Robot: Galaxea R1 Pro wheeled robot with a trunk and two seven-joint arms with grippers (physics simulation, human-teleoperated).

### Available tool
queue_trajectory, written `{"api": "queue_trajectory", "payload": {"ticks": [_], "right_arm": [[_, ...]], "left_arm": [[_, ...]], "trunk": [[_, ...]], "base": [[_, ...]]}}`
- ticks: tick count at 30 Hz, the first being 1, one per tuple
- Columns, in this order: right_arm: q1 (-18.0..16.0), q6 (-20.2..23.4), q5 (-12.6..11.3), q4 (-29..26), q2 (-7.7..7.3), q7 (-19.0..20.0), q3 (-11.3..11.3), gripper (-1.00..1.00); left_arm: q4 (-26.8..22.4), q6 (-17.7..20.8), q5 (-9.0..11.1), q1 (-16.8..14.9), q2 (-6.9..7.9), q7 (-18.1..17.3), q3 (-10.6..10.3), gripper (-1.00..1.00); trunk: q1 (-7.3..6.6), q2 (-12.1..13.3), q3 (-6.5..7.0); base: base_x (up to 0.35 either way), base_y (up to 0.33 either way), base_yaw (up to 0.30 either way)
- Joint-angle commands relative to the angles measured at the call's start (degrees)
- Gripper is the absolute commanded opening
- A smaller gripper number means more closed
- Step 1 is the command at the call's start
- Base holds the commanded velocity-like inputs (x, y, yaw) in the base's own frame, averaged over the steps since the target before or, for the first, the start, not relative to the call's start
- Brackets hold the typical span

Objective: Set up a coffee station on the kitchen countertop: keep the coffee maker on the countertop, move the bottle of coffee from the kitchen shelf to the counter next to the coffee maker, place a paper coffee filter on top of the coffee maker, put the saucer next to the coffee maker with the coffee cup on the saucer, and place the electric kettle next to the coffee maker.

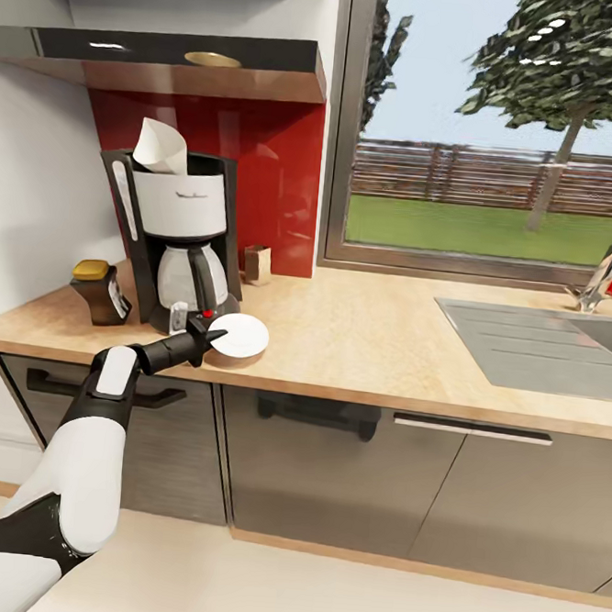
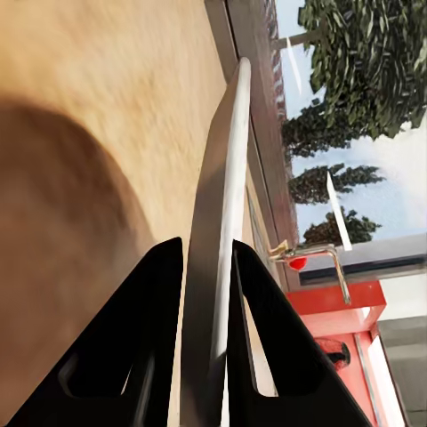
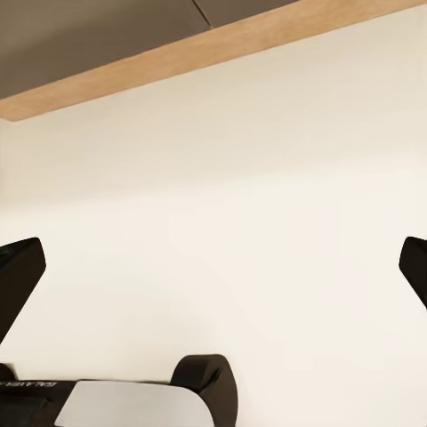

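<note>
Wood-grain kitchen countertop [image 1: 359, 338] under garden window [image 1: 499, 128]

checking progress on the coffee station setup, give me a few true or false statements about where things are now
1. The left end effector is shut on the saucer. True; the left wrist view shows both fingers pinching its rim.
2. The paper coffee filter lies flat on the kitchen countertop. False; it sits on top of the coffee maker.
3. The bottle of coffee stands on the countertop beside the coffee maker. True.
4. The coffee cup rests on the saucer. False; the saucer is bare.
5. The right end effector grips a kettle. False; its fingers are spread wide with nothing between them.
</note>
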Motion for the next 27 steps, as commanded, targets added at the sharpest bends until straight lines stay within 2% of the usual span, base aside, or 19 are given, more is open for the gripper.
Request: {"api": "queue_trajectory", "payload": {"ticks": [1, 21, 22, 27], "right_arm": [[0.0, -0.2, 0.3, 0.1, -0.01, 0.2, -0.3, 1.00], [0.0, -0.2, 0.3, 0.1, -0.01, 0.2, -0.3, 1.00], [0.0, -0.2, 0.3, 0.1, -0.01, 0.2, -0.3, 1.00], [0.0, -0.2, 0.3, 0.1, -0.01, 0.2, -0.3, 1.00]], "left_arm": [[0.7, -0.3, -3.7, -0.1, -0.05, -0.5, 0.3, -1.00], [0.7, -0.3, -3.8, 0.0, -0.05, -0.5, 0.2, -1.00], [0.7, -0.3, -3.8, 0.0, -0.05, -0.5, 0.2, 1.00], [0.7, -0.3, -3.8, -0.1, -0.05, -0.5, 0.2, 1.00]], "trunk": [[0.00, 0.0, -0.09], [0.00, 0.0, -0.11], [0.00, 0.0, -0.11], [0.00, 0.0, -0.11]], "base": [[0.000, 0.000, 0.000], [0.000, 0.000, 0.000], [0.000, 0.000, 0.000], [0.000, 0.000, 0.000]]}}
